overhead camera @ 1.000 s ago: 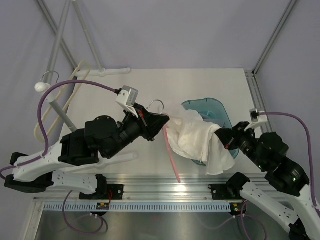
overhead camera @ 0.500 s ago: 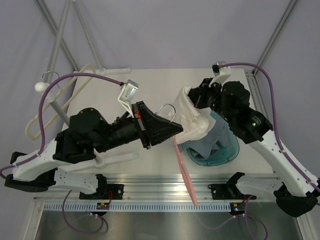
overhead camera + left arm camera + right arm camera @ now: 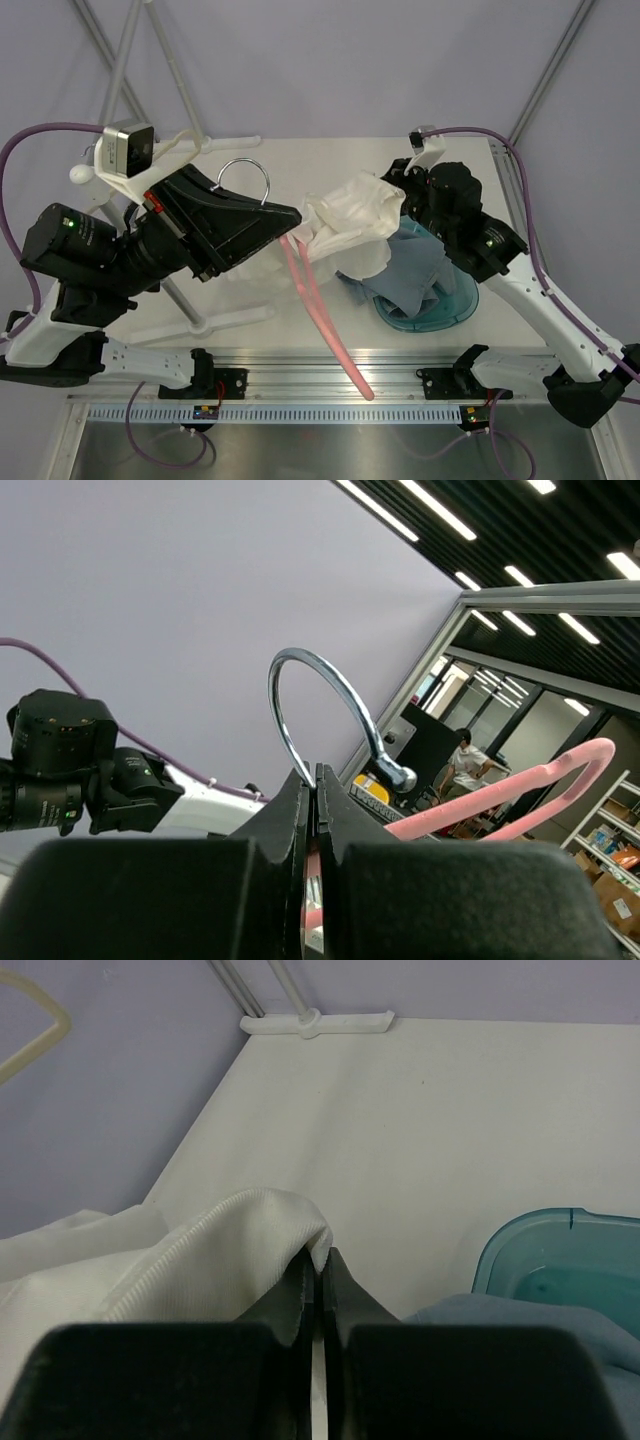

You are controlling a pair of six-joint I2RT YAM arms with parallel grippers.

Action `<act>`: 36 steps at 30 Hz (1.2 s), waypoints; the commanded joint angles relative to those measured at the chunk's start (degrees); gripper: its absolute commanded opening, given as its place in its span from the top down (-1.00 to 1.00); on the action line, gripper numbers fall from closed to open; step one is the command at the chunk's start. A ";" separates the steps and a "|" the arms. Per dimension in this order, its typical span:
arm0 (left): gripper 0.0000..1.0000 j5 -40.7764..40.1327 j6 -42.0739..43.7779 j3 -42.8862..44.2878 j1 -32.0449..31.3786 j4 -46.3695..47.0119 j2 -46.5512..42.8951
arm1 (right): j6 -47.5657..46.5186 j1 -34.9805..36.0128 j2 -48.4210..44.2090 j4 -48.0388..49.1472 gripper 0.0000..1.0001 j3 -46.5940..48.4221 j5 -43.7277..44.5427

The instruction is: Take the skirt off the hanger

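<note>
The pink hanger [image 3: 318, 305] with a metal hook [image 3: 245, 177] hangs in the air from my left gripper [image 3: 290, 214], which is shut on its neck; hook [image 3: 320, 705] and pink arm [image 3: 500, 790] also show in the left wrist view. The white skirt [image 3: 350, 225] is bunched between the two arms, above the table. My right gripper [image 3: 392, 196] is shut on a fold of the skirt [image 3: 230, 1245]. One end of the skirt still lies against the hanger near my left gripper.
A teal tub [image 3: 425, 295] holding blue cloth [image 3: 410, 270] stands at the right under the skirt. A white rack stand [image 3: 215, 142] and a cream hanger [image 3: 90, 215] are at the back left. The front rail [image 3: 330, 385] runs along the near edge.
My left arm has lifted the hanger up and to the left. My right gripper has kept the skirt and pulled it up off the tub, so the cloth now stretches between the arms.
</note>
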 commanded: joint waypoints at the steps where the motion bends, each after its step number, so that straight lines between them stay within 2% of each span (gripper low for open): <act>1: 1.00 2.10 -0.46 -0.68 -0.09 10.26 -0.71 | 0.47 -0.33 1.45 3.78 1.00 1.07 -0.60; 5: 1.00 -1.93 2.62 0.28 -0.09 10.97 0.44 | 4.50 -0.07 2.51 7.29 1.00 -1.29 -7.61; 8: 1.00 -12.00 7.27 0.90 -0.09 4.31 0.96 | 4.52 4.40 1.89 9.68 1.00 -4.28 -4.58; 10: 1.00 -16.51 10.61 -0.41 -0.09 3.14 1.23 | 3.12 9.66 2.77 8.89 1.00 -3.77 -1.67; 13: 1.00 -21.45 12.99 -1.03 0.17 2.88 2.02 | 5.12 11.44 5.49 8.61 1.00 -4.37 -1.74; 19: 1.00 -17.15 11.51 3.18 0.17 4.28 5.44 | 9.17 12.85 10.94 11.51 1.00 -7.71 -3.32; 25: 1.00 -10.30 5.80 8.19 0.17 6.65 7.64 | 10.14 13.47 19.54 12.40 1.00 -5.79 -5.60; 33: 1.00 -7.39 0.43 4.95 0.17 10.26 4.92 | 11.02 13.82 24.39 13.28 1.00 -4.38 -6.84; 36: 1.00 -7.57 0.86 3.89 0.17 10.26 4.04 | 9.97 15.83 26.67 9.77 1.00 -1.41 -4.04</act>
